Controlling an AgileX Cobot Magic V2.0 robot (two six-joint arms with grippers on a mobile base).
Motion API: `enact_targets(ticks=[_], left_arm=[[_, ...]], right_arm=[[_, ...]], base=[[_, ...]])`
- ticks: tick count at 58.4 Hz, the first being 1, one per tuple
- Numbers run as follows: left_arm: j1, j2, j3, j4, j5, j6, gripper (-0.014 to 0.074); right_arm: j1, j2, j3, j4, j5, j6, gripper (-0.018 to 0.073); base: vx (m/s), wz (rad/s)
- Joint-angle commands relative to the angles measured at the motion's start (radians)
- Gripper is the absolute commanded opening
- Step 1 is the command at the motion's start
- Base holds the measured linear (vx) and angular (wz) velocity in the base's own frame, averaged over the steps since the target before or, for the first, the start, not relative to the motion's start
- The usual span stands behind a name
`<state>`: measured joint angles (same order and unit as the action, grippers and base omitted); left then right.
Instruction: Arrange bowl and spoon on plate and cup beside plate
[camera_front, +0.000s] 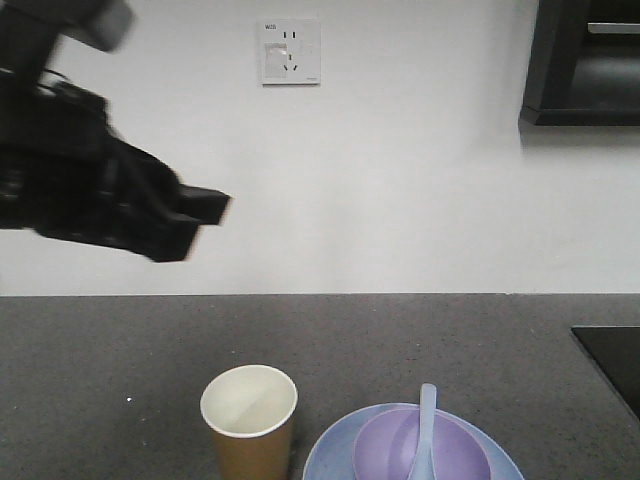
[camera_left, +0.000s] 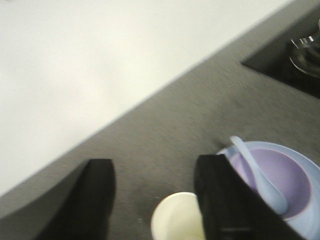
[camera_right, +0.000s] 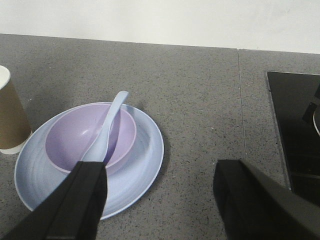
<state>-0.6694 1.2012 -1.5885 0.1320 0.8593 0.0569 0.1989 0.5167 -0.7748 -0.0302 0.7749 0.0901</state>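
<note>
Between my left gripper's spread fingers stands the cup, tan outside and cream within, untouched below them. My right gripper (also parted, holding nothing) hovers beside the light-blue plate; on it sits the glossy lavender bowl, the pale spoon resting inside.

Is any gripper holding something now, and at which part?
Nothing is held: left gripper and right gripper are both open and empty.
</note>
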Motion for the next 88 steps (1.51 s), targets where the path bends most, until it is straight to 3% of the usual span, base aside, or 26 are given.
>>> enact_targets(ticks=[1, 9, 18, 29, 40, 44, 48, 55, 61, 70, 81, 88], left_arm=[[-0.002, -0.137, 0.076, 0.079, -0.117, -0.057, 0.0303], [-0.002, -0.295, 0.242, 0.092, -0.195, -0.088, 0.0127], [-0.002, -0.416, 0.334, 0.091, -0.156, -0.088, -0.0008], [-0.002, -0.480, 0.346, 0.091, -0.089, -0.088, -0.0007], [-0.002, -0.498, 0.348, 0.081, -0.091, -0.088, -0.0006], [0.004, -0.504, 0.373, 0.129, -0.109, -0.088, -0.0006], [0.042, -0.522, 0.440, 0.213, -0.183, -0.096, -0.0006], [0.154, -0.612, 0.662, 0.328, -0.385, -0.186, -0.0006], [0.271, -0.719, 0.875, 0.331, -0.536, -0.245, -0.0006], [0.435, -0.899, 1.179, 0.212, -0.682, -0.208, -0.0006], [0.573, -1.084, 1.460, -0.051, -0.859, -0.008, -0.0006], [0.623, -1.179, 1.608, -0.079, -0.891, -0.008, -0.0006]], right_arm=[[-0.003, 0.007, -0.027, -0.010, -0.081, -0.007, 0.0522], [-0.003, 0.007, -0.027, -0.010, -0.081, -0.007, 0.0522], [-0.003, 0.007, -0.027, -0.010, -0.081, -0.007, 0.0522], [-0.003, 0.007, -0.027, -0.010, -0.081, -0.007, 0.0522], [-0.003, 0.007, -0.027, -0.010, -0.081, -0.007, 0.0522], [-0.003, 0.007, -0.027, -0.010, -0.081, -0.007, 0.0522], [-0.003, 0.007, -0.027, -0.010, -0.081, -0.007, 0.0522], [-0.003, 0.007, -0.027, -0.010, -0.081, -0.007, 0.0522], [-0.003, 0.007, -0.027, -0.010, -0.081, -0.007, 0.0522], [-0.003, 0.007, -0.027, -0.010, -0.081, -0.007, 0.0522], [-0.003, 0.007, -0.027, -0.010, -0.081, -0.007, 0.0522], [-0.003, 0.007, -0.027, -0.010, -0.081, -0.007, 0.0522]], base=[[0.00, 0.00], [0.00, 0.00], [0.00, 0.00], [0.00, 0.00], [0.00, 0.00], [0.00, 0.00], [0.00, 0.00], [0.00, 0.00], [0.00, 0.00], [0.00, 0.00], [0.00, 0.00], [0.00, 0.00]])
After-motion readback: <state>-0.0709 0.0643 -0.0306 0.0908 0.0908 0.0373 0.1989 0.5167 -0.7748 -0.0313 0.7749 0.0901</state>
